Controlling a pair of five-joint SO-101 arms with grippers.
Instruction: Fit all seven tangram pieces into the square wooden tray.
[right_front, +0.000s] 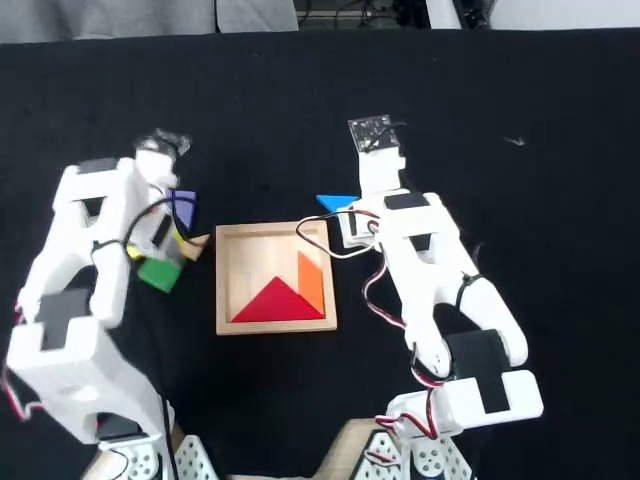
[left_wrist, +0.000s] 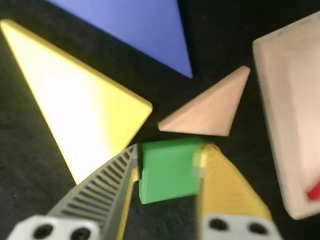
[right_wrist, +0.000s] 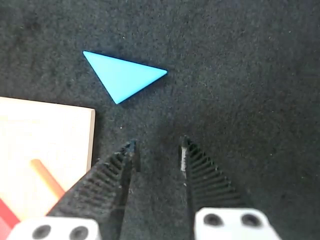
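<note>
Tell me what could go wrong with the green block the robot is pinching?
The left gripper pinches the green block right beside the tan triangle, so moving might knock that triangle away. The block could also twist or slip out of the grip. The red triangle and orange piece lie in the tray, so the block might land crooked on them.
</note>
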